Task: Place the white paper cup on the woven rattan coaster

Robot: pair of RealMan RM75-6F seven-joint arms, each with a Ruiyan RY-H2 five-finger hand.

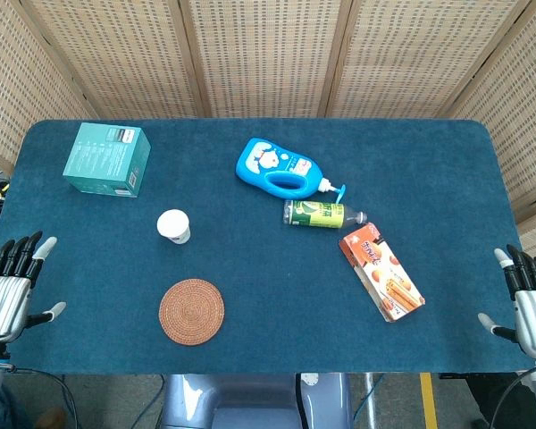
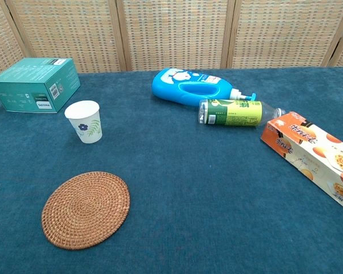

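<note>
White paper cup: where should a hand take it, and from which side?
Grip the white paper cup around its side wall, midway up. It stands upright, open mouth up, clear of neighbours. The left hand looks nearer; approach from the cup's left, probably safest.

Snack box (image 2: 314, 154) runs off chest view's right edge.

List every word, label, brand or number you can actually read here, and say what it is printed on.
No text can be read with certainty.
Teal box: white label and small print, too small.
Green bottle: label lettering blurred.
Blue jug: cartoon picture, no legible words.
Orange snack box: blurred characters.
White paper cup: a blue flower only, no text.
</note>
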